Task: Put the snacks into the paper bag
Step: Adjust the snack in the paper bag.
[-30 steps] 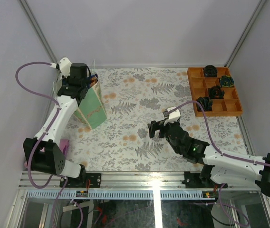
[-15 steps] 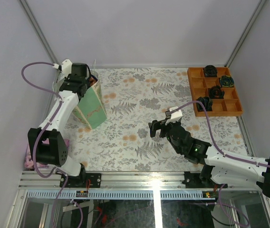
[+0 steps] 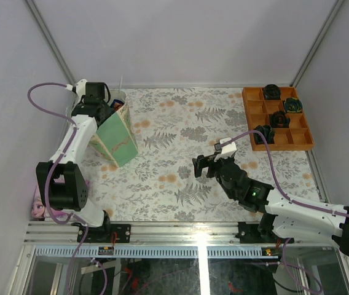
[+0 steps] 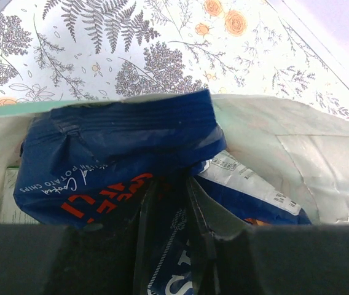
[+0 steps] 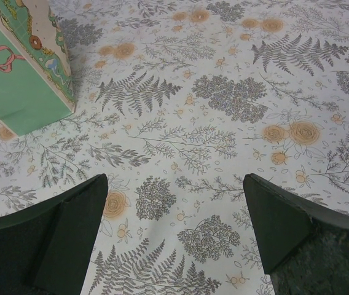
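The paper bag [image 3: 118, 138] stands upright at the back left, cream with mint-green sides; its corner also shows in the right wrist view [image 5: 21, 92]. My left gripper [image 3: 104, 104] reaches down into its mouth. In the left wrist view the bag's pale inner wall [image 4: 297, 153] surrounds a crumpled blue crisp bag [image 4: 119, 135], one of the snacks. The left gripper [image 4: 169, 246] is shut on a fold of that crisp bag. My right gripper [image 3: 204, 166] hovers open over the floral cloth mid-table, with nothing between its fingers [image 5: 176, 184].
An orange compartment tray [image 3: 283, 146] with dark round objects [image 3: 279, 118] sits at the back right. A flat pink cartoon-girl item [image 3: 37, 206] lies at the left edge beside the left arm's base. Grey walls close in the back and sides.
The left arm has dropped lower into the bag's mouth, and its jaws have narrowed on the blue crisp bag. The right arm has barely moved.
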Controlling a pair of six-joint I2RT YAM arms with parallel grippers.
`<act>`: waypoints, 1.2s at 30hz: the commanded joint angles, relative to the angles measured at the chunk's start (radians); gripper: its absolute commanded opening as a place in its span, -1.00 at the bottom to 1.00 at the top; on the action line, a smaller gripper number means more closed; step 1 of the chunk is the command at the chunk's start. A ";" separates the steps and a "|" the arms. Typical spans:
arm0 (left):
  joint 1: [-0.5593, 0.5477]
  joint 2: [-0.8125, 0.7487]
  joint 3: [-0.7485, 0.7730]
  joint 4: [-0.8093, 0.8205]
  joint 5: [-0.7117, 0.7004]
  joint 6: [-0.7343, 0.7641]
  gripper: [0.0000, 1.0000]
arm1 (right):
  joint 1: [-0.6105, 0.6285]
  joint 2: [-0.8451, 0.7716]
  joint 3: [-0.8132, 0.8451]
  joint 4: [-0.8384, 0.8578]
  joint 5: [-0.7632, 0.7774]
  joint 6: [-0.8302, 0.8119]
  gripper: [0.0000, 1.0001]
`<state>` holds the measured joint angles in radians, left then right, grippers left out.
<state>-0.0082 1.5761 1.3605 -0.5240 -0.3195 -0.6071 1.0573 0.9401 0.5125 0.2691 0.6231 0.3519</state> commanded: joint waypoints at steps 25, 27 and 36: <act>-0.053 -0.070 -0.033 -0.141 -0.054 0.050 0.08 | -0.004 -0.017 0.020 0.026 0.050 0.021 0.98; -0.066 -0.077 -0.002 -0.151 -0.073 0.051 0.16 | -0.003 -0.016 0.020 0.025 0.049 0.020 0.98; -0.123 -0.130 0.107 -0.178 -0.119 0.052 0.64 | -0.003 -0.023 0.017 0.024 0.053 0.020 0.98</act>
<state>-0.1051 1.4998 1.3972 -0.6590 -0.3958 -0.5648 1.0573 0.9375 0.5125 0.2661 0.6392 0.3588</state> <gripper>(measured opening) 0.785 0.993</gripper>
